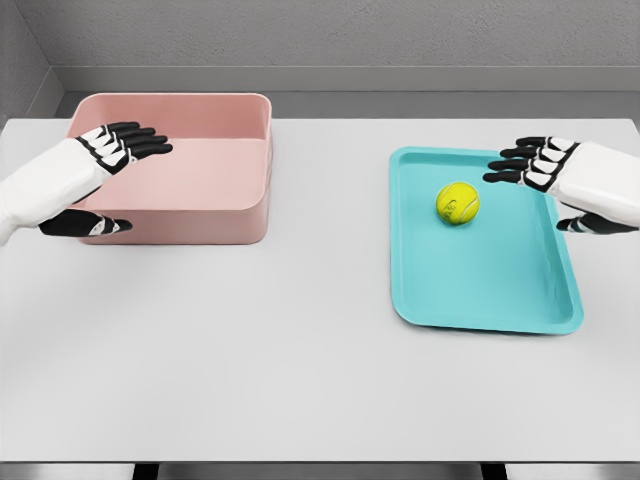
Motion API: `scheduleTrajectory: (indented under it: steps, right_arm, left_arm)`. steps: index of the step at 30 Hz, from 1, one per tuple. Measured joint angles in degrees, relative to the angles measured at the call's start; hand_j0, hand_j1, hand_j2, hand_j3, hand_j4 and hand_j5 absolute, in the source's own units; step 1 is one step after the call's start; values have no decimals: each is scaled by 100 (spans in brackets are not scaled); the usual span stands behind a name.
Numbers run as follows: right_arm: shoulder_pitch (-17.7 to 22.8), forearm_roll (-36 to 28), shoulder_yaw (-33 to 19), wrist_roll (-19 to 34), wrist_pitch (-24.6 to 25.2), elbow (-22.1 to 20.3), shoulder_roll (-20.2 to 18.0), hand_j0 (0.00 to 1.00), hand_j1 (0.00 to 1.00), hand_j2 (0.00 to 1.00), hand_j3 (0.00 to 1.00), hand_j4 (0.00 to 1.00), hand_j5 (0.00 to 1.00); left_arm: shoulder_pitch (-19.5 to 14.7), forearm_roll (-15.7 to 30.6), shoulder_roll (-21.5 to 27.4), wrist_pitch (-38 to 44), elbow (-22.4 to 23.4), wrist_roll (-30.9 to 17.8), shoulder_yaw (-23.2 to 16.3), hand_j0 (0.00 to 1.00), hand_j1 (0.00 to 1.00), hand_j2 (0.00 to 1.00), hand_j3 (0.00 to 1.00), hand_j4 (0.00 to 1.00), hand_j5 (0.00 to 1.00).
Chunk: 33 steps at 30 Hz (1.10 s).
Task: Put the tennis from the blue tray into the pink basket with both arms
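Observation:
A yellow-green tennis ball (457, 202) lies in the far half of the blue tray (480, 290) on the right of the white table. The pink basket (215, 185) stands at the left rear, with nothing visible inside. My right hand (540, 190) hovers over the tray's far right edge, fingers spread and pointing left, a short way right of the ball and apart from it. My left hand (110, 180) hangs over the basket's left wall, fingers extended toward the right, thumb below, holding nothing.
The white table (300, 380) stretches wide in front of both containers, with a gap between basket and tray. A grey wall runs behind the table's far edge.

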Motion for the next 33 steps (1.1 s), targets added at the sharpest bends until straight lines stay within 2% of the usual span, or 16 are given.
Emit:
scheduleTrajectory:
  steps: [3,7,10,14,17,20,25,29,33]
  right_arm:
    - [-9,-11,18,-8,0,8,19,100,100,100,100,100,100]
    - [-88,2,104,-4,0,81,233,100,100,100,100,100,100]
    - [-308,-9,126,440,-1,171,446,100,100,100,100,100,100]
    - [-598,32,134,962,40,516,983,100,100,100,100,100,100]
    - [-879,55,129,1563,91,906,1438,100,100,100,100,100,100]
    - [-905,85,132,1988,101,1324,1843,100,100,100,100,100,100]
    - [-976,107,135,2208,85,1854,2199,100,100,100,100,100,100]
    - [-1064,124,135,2246,86,2147,2434,100,100,100,100,100,100]
    - [-1116,176,146,2315,91,2413,2642,100,100,100,100,100,100]
  left_arm:
    - [-9,-10,7,0,1,0,-2,100,100,100,100,100,100]
    - [-9,-125,-20,0,9,-2,-5,100,100,100,100,100,100]
    - [-9,-279,-53,0,8,-2,-75,100,100,100,100,100,100]
    - [44,-416,-42,0,6,-31,-222,100,100,100,100,100,100]
    - [53,-459,72,0,-2,-89,-278,100,100,100,100,100,100]
    - [62,-475,232,0,-17,-157,-298,100,100,100,100,100,100]
    - [70,-480,489,-1,-58,-235,-307,100,100,100,100,100,100]
    - [308,-479,689,-1,-120,-280,-320,100,100,100,100,100,100]
    - [378,-475,897,-2,-260,-432,-339,100,100,100,100,100,100]
